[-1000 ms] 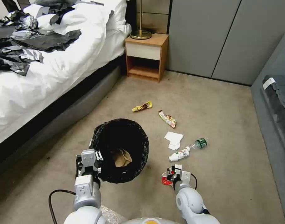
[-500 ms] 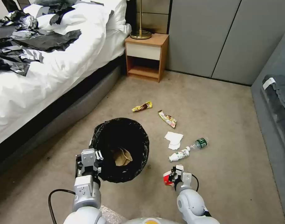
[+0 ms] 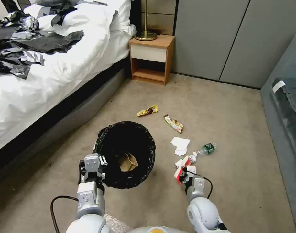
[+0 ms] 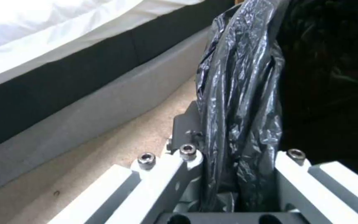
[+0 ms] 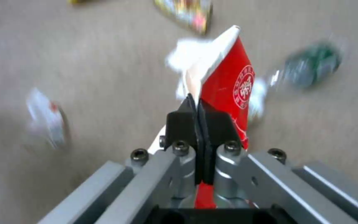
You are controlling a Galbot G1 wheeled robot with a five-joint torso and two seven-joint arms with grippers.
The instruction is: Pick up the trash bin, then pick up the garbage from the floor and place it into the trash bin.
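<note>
The trash bin (image 3: 144, 168), lined with a glossy black bag, hangs just off the carpet with a tan paper bag (image 3: 127, 161) inside. My left gripper (image 3: 95, 165) is shut on its near-left rim; in the left wrist view the crinkled liner (image 4: 241, 102) runs between the fingers of the left gripper (image 4: 238, 146). My right gripper (image 3: 183, 173) is to the right of the bin, shut on a red-and-white wrapper (image 3: 179, 169), which stands up from the right gripper (image 5: 196, 115) as a red-and-white wrapper (image 5: 228, 84). On the carpet lie a yellow wrapper (image 3: 148, 110), a second wrapper (image 3: 173, 123), a white tissue (image 3: 180, 145) and a green-labelled bottle (image 3: 206, 149).
A bed (image 3: 41, 87) with black plastic sheets on it runs along the left. A wooden nightstand (image 3: 151, 58) stands at the back, against grey wall panels. A grey sofa (image 3: 283, 106) lines the right side. Open carpet lies between them.
My right gripper has risen off the carpet with the red-and-white wrapper, which now stands upright in its fingers. The left gripper and the bin have barely moved.
</note>
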